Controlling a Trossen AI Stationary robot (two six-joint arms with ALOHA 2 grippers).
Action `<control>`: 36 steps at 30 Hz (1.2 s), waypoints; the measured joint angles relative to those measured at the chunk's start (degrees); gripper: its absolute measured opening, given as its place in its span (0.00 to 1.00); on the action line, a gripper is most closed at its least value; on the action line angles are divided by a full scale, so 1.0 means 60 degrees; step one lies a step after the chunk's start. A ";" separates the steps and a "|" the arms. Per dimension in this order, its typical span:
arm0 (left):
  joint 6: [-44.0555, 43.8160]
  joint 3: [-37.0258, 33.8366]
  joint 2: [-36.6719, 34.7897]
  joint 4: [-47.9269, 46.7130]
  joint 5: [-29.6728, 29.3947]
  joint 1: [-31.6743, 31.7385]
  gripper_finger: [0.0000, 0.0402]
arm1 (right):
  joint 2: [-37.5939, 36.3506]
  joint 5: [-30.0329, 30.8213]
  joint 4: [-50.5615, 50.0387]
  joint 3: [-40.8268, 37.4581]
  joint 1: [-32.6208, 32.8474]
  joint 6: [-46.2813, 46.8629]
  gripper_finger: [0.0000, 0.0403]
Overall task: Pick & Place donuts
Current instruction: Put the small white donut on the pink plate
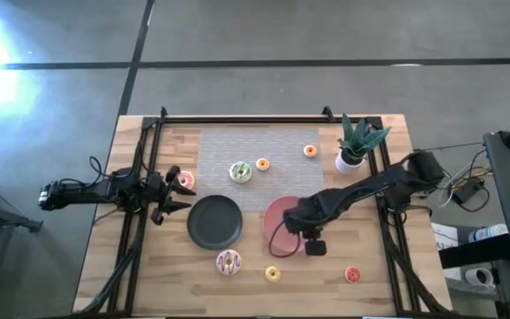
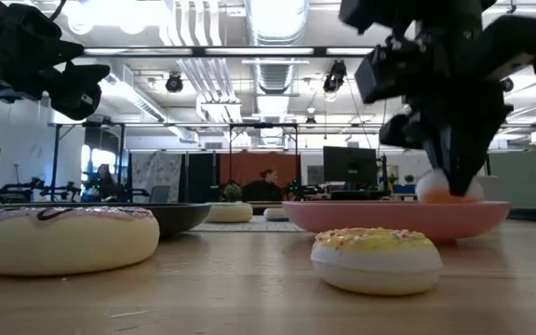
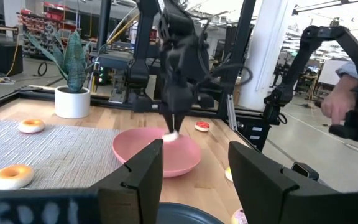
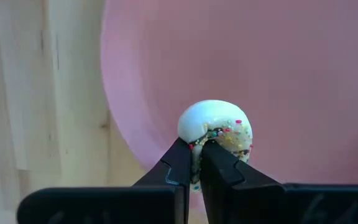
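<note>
Donuts are spread over the tabletop (image 1: 149,275), but one small sprinkled donut (image 4: 219,134) is pinched edge-on in the right gripper (image 4: 199,163), its fingers narrowed on the ring — it hangs directly over the pink plate (image 4: 291,74), near the rim. The release is judged to turn on that vertical relation: plate straight below, little drop left. The left gripper (image 1: 173,197) waits with fingers spread beside the black plate (image 1: 214,221), nearer the pink-iced donut (image 1: 185,180).

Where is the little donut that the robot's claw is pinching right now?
The small sprinkled donut is clamped in the right gripper just over the pink plate, right of the black plate in the high view.
</note>
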 joint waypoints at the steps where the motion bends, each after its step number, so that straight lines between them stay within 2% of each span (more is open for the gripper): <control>1: 0.0000 0.0000 0.0002 -0.0002 0.0000 0.0000 0.39 | 0.0155 -0.0002 -0.0010 0.0043 0.0000 -0.0046 0.03; 16: 0.0000 0.0000 0.0000 0.0002 0.0000 0.0000 0.39 | 0.0388 0.0049 -0.0103 0.0493 0.0000 0.0247 0.03; 20: 0.0000 0.0000 -0.0002 0.0000 0.0000 0.0000 0.39 | 0.0388 -0.0255 -0.0128 0.0397 0.0000 0.0520 0.05; 23: 0.0000 0.0000 0.0000 0.0002 0.0000 0.0000 0.39 | 0.0388 -0.0272 -0.0135 0.0360 0.0019 0.0649 0.13; 31: 0.0000 0.0000 -0.0001 -0.0002 0.0000 0.0000 0.39 | 0.0384 -0.0313 -0.0111 0.0451 0.0115 0.0656 0.44; 36: 0.0000 0.0000 0.0000 0.0002 0.0000 0.0000 0.39 | 0.0381 -0.0944 -0.0168 0.0451 0.0221 0.0439 0.54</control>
